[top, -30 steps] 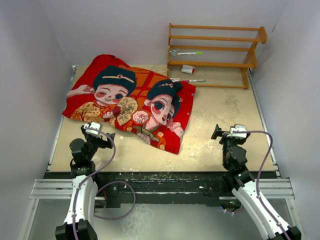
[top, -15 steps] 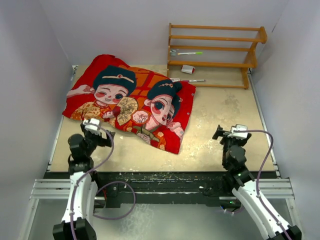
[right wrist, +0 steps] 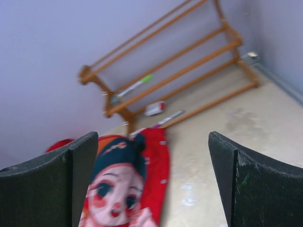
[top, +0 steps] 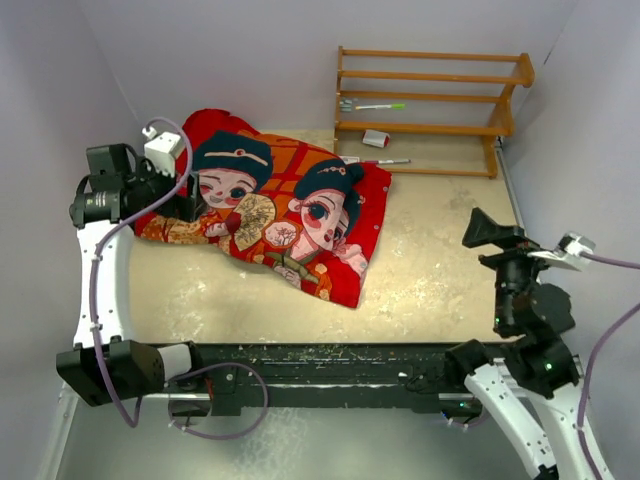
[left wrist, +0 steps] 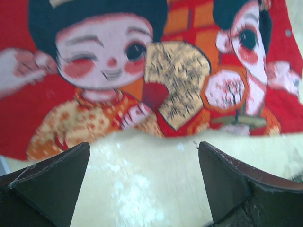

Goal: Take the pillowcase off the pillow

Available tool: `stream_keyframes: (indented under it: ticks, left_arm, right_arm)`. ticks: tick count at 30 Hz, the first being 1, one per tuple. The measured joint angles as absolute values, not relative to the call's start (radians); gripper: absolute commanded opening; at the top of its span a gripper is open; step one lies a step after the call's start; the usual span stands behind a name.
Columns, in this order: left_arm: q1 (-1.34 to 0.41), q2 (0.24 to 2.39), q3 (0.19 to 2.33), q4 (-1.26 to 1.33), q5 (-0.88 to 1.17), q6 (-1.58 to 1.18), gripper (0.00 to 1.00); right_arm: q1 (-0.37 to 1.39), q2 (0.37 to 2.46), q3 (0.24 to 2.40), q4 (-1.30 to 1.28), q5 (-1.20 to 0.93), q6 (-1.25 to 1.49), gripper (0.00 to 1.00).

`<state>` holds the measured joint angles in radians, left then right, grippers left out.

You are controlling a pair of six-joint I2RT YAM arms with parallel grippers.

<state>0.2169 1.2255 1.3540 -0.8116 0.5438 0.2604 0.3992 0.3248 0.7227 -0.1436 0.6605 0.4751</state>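
While both grippers stand with jaws spread wide and nothing between them, the pillowcase (top: 265,215) lies flat on the far-left part of the bench (top: 440,260), printed side up. It reaches from the left edge toward the middle, and its near corner points at the near edge. Red fabric, two dark-haired girls in orange robes; it looks filled, but the pillow inside is not visible. The left gripper (top: 188,203) sits by the pillowcase's left end, close to the left edge of the bench. In the left wrist view its fingers (left wrist: 52,175) frame bare bench just short of the fabric's near border; contact cannot be confirmed. The right gripper (top: 490,230) is held above the right side of the bench, well apart from the pillowcase and aimed toward the far-left. A wooden rack (top: 430,100) rests in the far-right corner against the back wall and carries a green-tipped pen (top: 375,106). A small white-and-red item (top: 376,138) and a second pen (top: 385,161) lie beneath it, the pen just beside the pillowcase's far-right corner.
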Motion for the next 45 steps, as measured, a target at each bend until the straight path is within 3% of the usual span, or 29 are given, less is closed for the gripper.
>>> stream_keyframes:
  ticks: [6, 13, 17, 24, 30, 45]
  left_arm:
    - [0.217, 1.204, 1.366, -1.092, 0.542, 0.345, 0.99]
    - [0.216, 1.117, 1.316, -1.206, 0.48, 0.447, 0.99]
    - [0.216, 1.15, 1.252, -1.192, 0.43, 0.475, 0.99]
    - [0.142, 1.26, 1.177, -1.114, 0.364, 0.488, 0.99]
    - [0.06, 1.326, 1.158, -1.037, 0.349, 0.481, 0.99]
    - [0.043, 1.216, 1.146, -1.015, 0.339, 0.547, 0.99]
  right_arm:
    - [0.398, 0.269, 0.746, -0.207, 0.389, 0.569, 1.0]
    - [0.408, 0.533, 0.719, -0.257, 0.183, 0.611, 1.0]
    - [0.47, 0.682, 0.7, -0.225, 0.181, 0.598, 1.0]
    - [0.745, 1.071, 0.749, -0.087, 0.258, 0.504, 1.0]
    - [0.891, 1.246, 0.748, 0.0, 0.299, 0.418, 1.0]
    - [0.875, 1.475, 0.616, 0.179, 0.263, 0.566, 0.94]
